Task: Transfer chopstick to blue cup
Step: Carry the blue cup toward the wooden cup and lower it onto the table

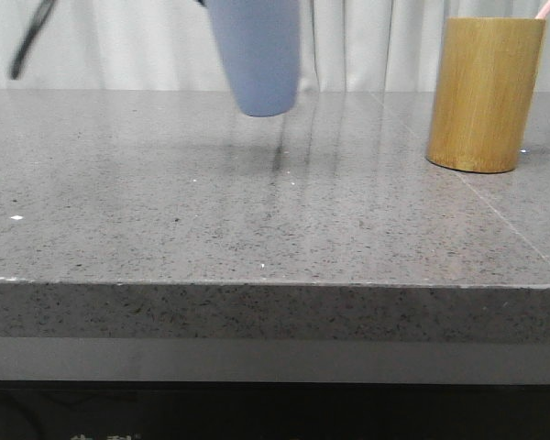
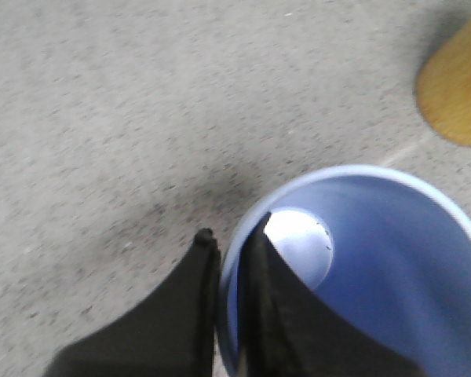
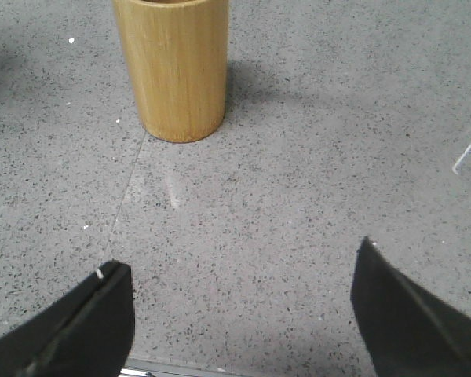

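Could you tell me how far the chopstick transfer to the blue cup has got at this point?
Done: the left gripper has clamped the blue cup's rim and holds it above the table. In hand: that lifted cup, which looks empty inside. Left: the chopstick, whose pink tip pokes out of the bamboo holder, has not been picked. The right gripper is open, facing the holder, holding nothing.

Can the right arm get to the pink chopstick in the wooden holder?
Probably yes. The right pincer is open with bare table between it and the wooden holder. The chopstick tip pokes above the holder's rim, so it would likely need to come from above.
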`<state>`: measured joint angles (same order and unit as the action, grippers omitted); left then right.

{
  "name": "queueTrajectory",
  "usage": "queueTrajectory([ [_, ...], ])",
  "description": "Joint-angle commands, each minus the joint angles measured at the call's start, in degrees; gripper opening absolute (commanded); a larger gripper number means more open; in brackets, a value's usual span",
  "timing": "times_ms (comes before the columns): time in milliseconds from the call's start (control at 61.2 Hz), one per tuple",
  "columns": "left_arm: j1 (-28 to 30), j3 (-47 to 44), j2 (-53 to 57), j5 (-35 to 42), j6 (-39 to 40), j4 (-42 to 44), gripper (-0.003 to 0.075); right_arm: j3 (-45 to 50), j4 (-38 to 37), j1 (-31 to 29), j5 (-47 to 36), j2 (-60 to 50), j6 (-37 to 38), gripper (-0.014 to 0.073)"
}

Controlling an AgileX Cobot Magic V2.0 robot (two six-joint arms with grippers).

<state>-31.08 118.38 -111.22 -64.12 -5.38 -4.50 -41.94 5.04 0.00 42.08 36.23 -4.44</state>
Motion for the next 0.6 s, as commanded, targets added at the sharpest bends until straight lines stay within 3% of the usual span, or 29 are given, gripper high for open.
queueTrajectory([
  [0,-1.21,4.82,0.44,1.12,1.44,-0.44,-0.0019,-1.47,0.44,-0.23,-3.7,0.43,-0.59,0.0582],
  [376,-2.56,12.15,-7.42,-1.9,1.49,-0.4,-0.0013,-1.47,0.48,-0.23,-3.65,0.43,-0.59,0.0582],
  [474,-2.56,12.15,-7.41,-1.9,1.49,-0.4,0.0052,-1.47,0.48,-0.23,-3.7,0.43,-0.59,0.0582],
  [588,-2.56,12.15,-7.41,-1.9,1.49,-0.4,0.02,-1.47,0.48,-0.23,-3.75,0.43,-0.59,0.0582],
])
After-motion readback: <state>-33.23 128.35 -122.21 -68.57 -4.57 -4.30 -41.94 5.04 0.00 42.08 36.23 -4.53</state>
